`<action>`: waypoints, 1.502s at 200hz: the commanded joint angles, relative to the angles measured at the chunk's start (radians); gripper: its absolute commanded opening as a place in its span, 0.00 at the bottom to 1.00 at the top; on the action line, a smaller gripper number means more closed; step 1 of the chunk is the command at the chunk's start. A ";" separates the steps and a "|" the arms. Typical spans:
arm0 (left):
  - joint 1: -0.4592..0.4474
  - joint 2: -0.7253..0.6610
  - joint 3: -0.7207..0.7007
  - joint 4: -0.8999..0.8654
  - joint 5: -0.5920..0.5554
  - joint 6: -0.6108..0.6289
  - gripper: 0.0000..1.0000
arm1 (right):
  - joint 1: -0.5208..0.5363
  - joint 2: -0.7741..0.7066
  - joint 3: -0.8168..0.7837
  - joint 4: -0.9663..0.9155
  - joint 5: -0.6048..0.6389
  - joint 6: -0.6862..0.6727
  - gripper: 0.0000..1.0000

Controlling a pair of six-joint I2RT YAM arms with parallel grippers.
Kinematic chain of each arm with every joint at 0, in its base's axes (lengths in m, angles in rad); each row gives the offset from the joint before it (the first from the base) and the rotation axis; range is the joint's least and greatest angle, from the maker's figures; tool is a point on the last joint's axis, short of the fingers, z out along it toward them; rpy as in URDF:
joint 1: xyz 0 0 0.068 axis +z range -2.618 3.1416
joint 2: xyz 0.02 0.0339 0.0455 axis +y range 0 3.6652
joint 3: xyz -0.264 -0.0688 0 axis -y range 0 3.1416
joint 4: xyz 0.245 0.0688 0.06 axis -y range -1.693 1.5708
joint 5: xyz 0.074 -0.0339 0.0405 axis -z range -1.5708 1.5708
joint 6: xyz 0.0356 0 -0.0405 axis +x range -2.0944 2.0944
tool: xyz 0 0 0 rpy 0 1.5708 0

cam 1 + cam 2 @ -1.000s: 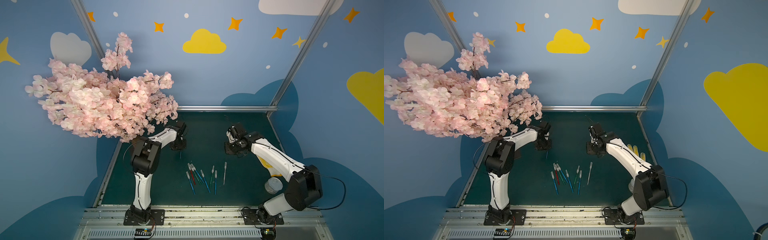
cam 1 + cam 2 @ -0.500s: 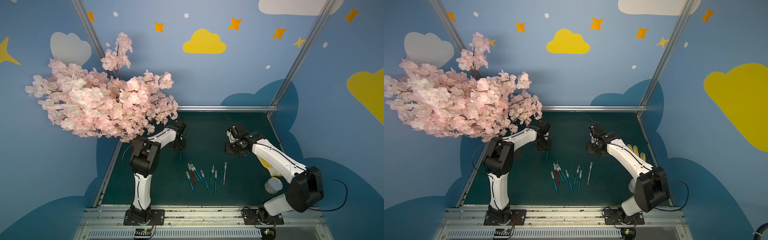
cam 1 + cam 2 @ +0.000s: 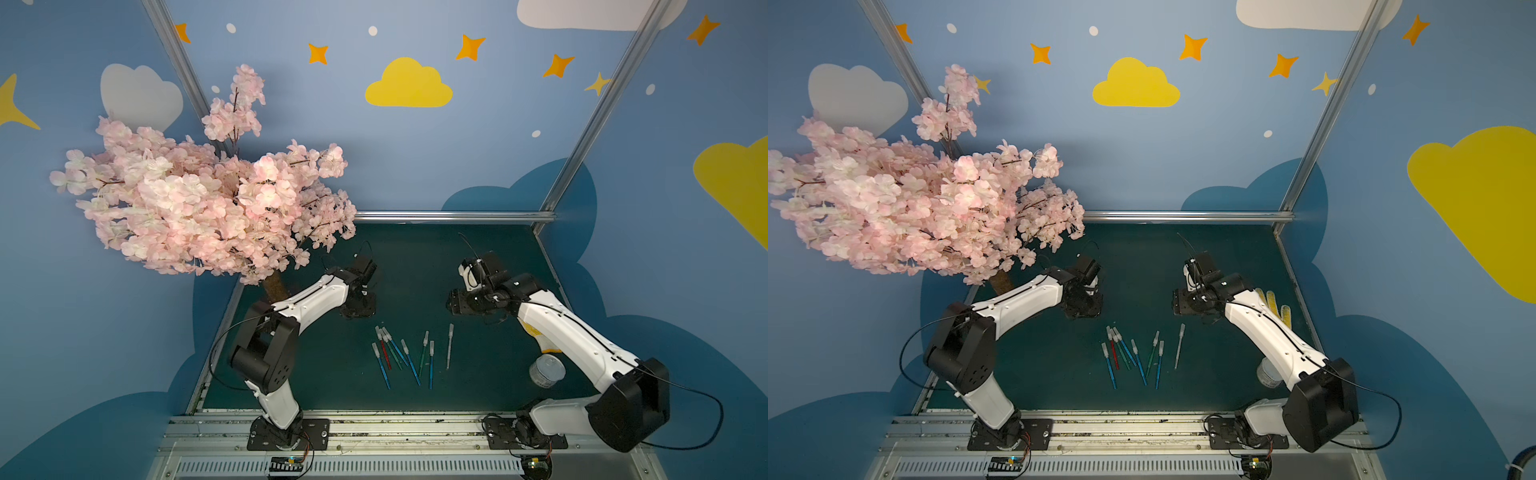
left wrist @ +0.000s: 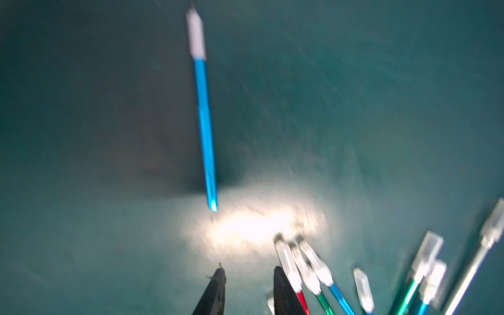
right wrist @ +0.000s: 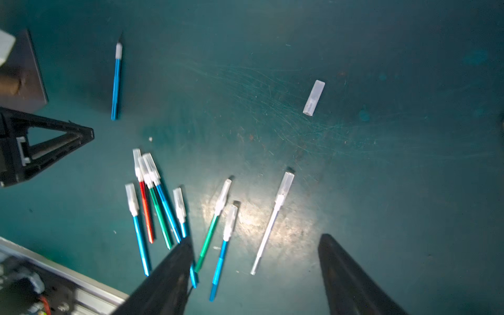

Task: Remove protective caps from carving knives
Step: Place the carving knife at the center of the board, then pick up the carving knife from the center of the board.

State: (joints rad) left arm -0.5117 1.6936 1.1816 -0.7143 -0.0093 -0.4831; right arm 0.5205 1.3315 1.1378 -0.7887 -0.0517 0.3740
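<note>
We see a pink blossom tree (image 3: 199, 208) by the left edge of the dark green table (image 3: 415, 257). Its brown trunk (image 3: 275, 286) rises from a dark square base (image 5: 24, 81). A small round pale tub (image 3: 547, 371) sits near the right edge, and farther back lies something yellow (image 3: 1273, 305) that we cannot identify. The blue wall (image 3: 478, 158) carries a yellow cloud (image 3: 408, 85) and orange stars (image 3: 470, 46).

You get a smeared left wrist view: the capped knives (image 4: 313, 272) just beside the left gripper (image 4: 248, 272) can still be told apart but run off the edge. One jaw of the right gripper (image 5: 256, 239) covers part of a blue knife (image 5: 180, 207).
</note>
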 commanded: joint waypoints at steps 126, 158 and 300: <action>-0.329 -0.249 -0.285 0.025 0.006 -0.393 0.33 | 0.003 -0.485 -0.277 0.123 -0.191 0.040 0.98; -0.353 -0.215 -0.293 0.058 0.015 -0.427 0.33 | 0.003 -0.505 -0.269 0.091 -0.179 0.035 0.98; -0.430 -0.122 -0.295 0.055 -0.020 -0.518 0.32 | 0.004 -0.533 -0.274 0.083 -0.197 0.041 0.96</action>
State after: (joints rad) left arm -0.9390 1.5532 0.8940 -0.6422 -0.0071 -0.9821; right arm 0.5205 0.8082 0.8661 -0.7071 -0.2474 0.4149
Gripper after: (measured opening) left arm 0.319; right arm 0.962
